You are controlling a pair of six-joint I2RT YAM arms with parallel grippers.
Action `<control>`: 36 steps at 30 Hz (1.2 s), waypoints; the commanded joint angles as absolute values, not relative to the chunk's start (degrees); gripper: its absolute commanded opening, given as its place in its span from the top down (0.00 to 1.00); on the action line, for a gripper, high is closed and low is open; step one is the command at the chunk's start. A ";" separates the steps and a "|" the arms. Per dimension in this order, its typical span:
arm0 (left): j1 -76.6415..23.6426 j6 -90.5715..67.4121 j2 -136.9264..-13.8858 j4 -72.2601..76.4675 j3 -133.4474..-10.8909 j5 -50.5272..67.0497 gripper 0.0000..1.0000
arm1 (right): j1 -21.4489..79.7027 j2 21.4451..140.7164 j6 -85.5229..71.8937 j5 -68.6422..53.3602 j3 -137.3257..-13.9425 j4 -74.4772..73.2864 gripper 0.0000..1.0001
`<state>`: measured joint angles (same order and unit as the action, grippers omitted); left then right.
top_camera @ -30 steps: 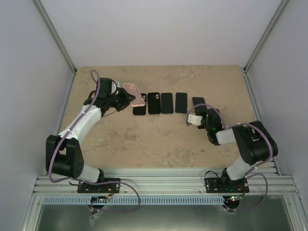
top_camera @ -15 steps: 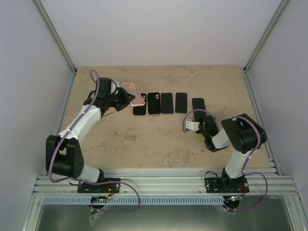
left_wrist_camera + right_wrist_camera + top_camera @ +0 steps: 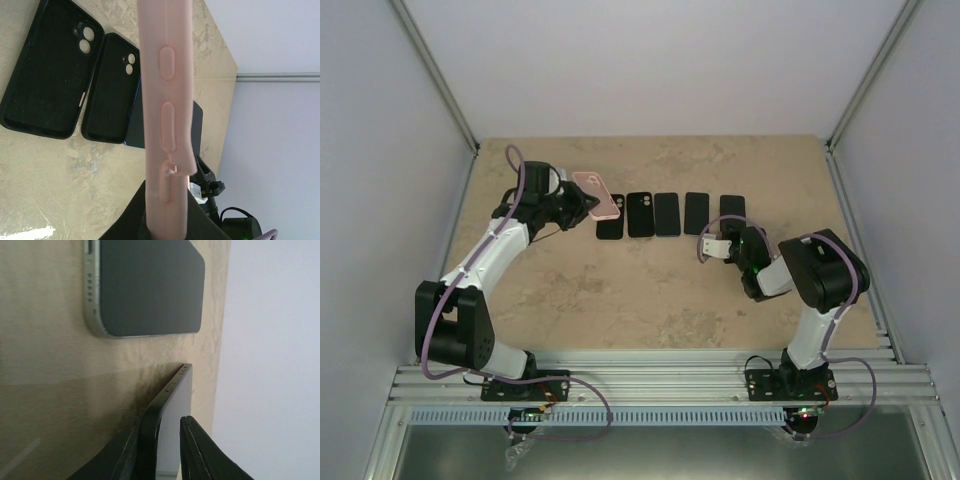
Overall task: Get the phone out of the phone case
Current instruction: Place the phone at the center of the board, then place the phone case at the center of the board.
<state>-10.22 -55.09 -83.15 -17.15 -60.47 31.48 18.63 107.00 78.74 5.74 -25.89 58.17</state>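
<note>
My left gripper [image 3: 582, 205] is shut on a pink phone case [image 3: 600, 195] and holds it above the table's back left. In the left wrist view the case [image 3: 162, 100] stands edge-on in my left gripper [image 3: 167, 205], one lip curled out. Whether a phone is inside is hidden. My right gripper [image 3: 708, 247] sits low at centre right. In the right wrist view my right gripper [image 3: 160, 421] is part open around a dark phone [image 3: 176, 387] seen edge-on, close to the tabletop. The phone lies against the left finger [image 3: 142, 440].
A row lies along the back of the table: two empty black cases [image 3: 609, 225] [image 3: 641, 214] and three dark phones [image 3: 667, 213] [image 3: 696, 212] [image 3: 732, 210]. One flat phone [image 3: 150, 290] lies just ahead of my right gripper. Side walls stand left and right.
My right gripper pulled back from beside the rightmost phone, then shifted left and a little forward. The left arm and the pink case have not moved.
</note>
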 commanded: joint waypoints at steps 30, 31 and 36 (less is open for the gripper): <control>-8.99 -46.61 -82.92 -19.48 -61.77 32.19 1.00 | 14.22 93.85 69.64 -11.10 -44.50 8.46 0.10; -8.83 -44.77 -83.07 -20.39 -62.36 32.21 1.00 | 14.06 93.29 68.34 -12.00 -45.41 6.80 0.08; -7.23 -37.52 -82.95 -21.33 -62.49 34.98 1.00 | 13.16 90.78 59.07 -15.65 -51.10 -1.26 0.03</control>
<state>-8.69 -44.97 -83.15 -20.25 -60.93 32.29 13.93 93.93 67.35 -11.16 -46.52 6.52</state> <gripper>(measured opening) 0.077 0.949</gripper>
